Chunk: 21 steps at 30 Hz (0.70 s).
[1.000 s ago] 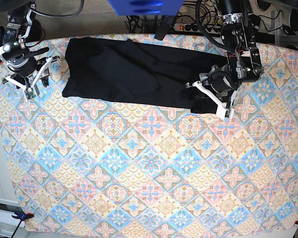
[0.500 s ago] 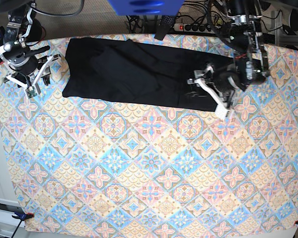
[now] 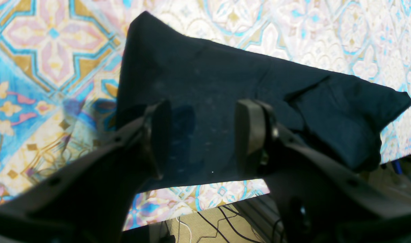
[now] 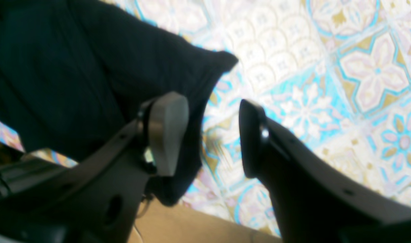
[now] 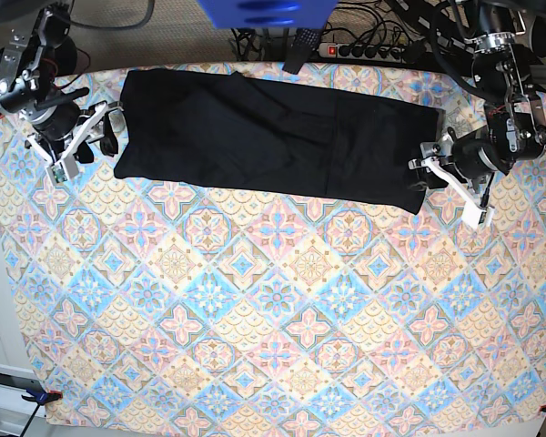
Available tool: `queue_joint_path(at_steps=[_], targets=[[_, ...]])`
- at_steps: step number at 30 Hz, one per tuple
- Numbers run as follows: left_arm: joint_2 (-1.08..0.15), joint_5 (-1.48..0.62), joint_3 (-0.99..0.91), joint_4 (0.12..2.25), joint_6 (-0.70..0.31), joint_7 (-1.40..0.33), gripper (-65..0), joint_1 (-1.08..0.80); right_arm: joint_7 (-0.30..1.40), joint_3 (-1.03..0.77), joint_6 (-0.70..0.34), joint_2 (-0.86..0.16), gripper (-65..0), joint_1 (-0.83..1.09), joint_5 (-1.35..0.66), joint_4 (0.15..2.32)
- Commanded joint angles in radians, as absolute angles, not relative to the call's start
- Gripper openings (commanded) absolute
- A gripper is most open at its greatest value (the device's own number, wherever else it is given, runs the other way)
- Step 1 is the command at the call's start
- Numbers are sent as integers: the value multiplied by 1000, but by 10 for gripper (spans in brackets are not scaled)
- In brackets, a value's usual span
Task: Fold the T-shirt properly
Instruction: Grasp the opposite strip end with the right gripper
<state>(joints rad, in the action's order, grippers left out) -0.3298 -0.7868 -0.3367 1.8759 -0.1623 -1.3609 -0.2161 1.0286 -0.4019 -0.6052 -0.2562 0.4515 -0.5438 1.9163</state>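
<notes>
- Black T-shirt (image 5: 273, 141) spread as a long folded band across the far part of the patterned tablecloth (image 5: 273, 309), running across a little over half the width of the base view.
- Left gripper (image 5: 448, 182) at the shirt's end on the right of the base view, jaws apart, nothing clamped between them.
- From the left wrist camera: two dark fingers (image 3: 251, 135) wide apart, flat black cloth (image 3: 225, 94) showing in the gap between them, no fold pinched; whether the tips touch the fabric cannot be told.
- A bunched, doubled-over corner of cloth lying off to that view's right side.
- Right gripper (image 5: 84, 138) at the shirt's other end, on the left of the base view, just beside the cloth edge.
- From the right wrist camera: jaws apart, one grey pad (image 4: 166, 131) over the shirt's edge (image 4: 90, 77), the dark finger over bare tablecloth (image 4: 310, 84), only patterned cloth in the gap.
- Nothing held by either gripper.
</notes>
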Motion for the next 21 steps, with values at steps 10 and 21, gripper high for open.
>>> queue_joint_path(at_steps=[10,21], targets=[[-340,-796,-334,1891,-166,-1351,-350,-206,1017,-401,-607,-266,-363,372,-616,1719],[-340,-796,-332,1891,-168,-1351,-350,-208,1010,-332,-607,-262,-205,367,-616,1636]])
